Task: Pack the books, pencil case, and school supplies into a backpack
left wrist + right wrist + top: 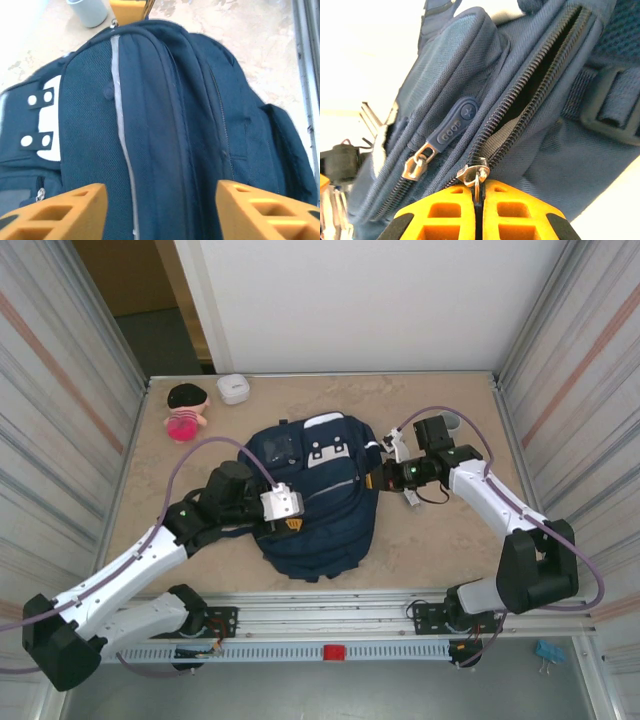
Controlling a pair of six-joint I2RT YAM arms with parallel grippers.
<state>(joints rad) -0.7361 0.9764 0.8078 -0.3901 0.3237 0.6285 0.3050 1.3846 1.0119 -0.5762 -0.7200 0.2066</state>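
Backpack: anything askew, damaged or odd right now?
Nothing damaged. The backpack lies flat, one zip gaping partway, its metal pull pinched in the shut right gripper. Only oddity: a small pink doll lying at the far left corner of the table, unrelated to packing.

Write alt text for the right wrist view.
The right arm's orange fingers are shut on a silver zipper pull of the navy backpack, its zipper partly open above. A second pull with a navy tab lies beside it.
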